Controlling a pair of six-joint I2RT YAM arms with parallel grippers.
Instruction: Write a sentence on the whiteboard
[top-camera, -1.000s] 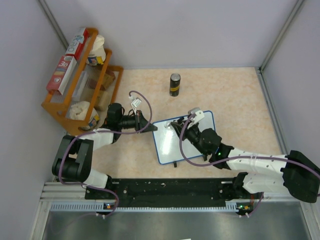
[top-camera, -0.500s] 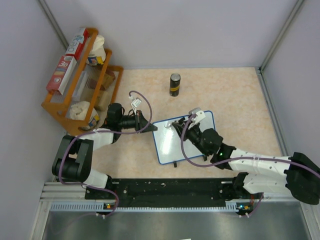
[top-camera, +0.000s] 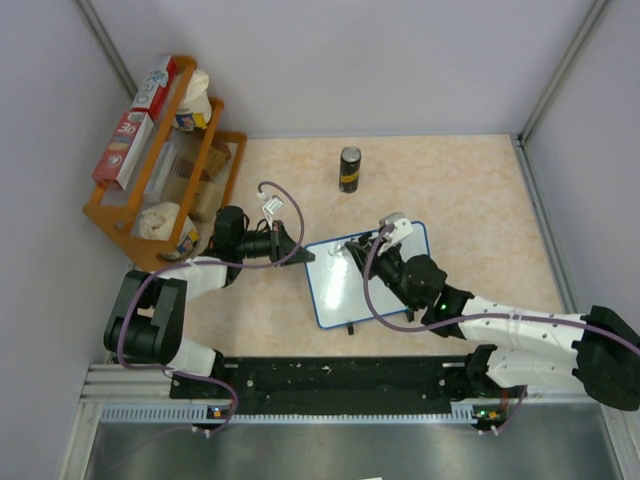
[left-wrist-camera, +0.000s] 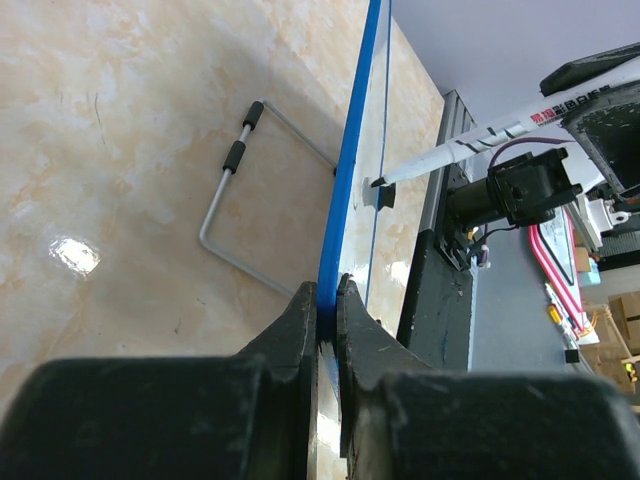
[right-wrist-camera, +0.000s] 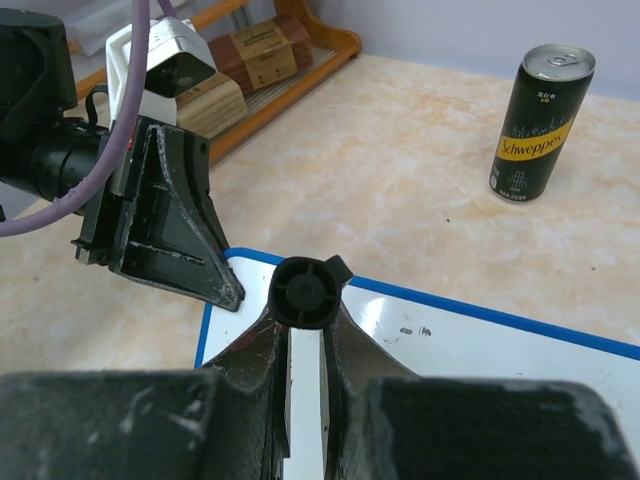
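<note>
- Top view: the whiteboard (top-camera: 375, 290) stands propped at a tilt on the bench (top-camera: 470, 180). Its long axis runs left to right, with the right end a little farther back.
- The left end effector (top-camera: 300, 252) is clenched on the board's left edge. The right end effector (top-camera: 352, 250) is over the board's far left part.
- A can (top-camera: 349, 168) stands well beyond. The box labels in the rack (top-camera: 118, 237) are too small to read.
- Left wrist view: the blue rim runs edge-on, pinched between the fingers (left-wrist-camera: 300, 320). The tip of a marker (left-wrist-camera: 470, 145) touches the white face, and the print along its barrel is illegible.
- Right wrist view: the can reads "Schweppes". The right end effector is clamped on the marker, seen end-on. A few small dark marks (right-wrist-camera: 415, 330) on the board cannot be read.
</note>
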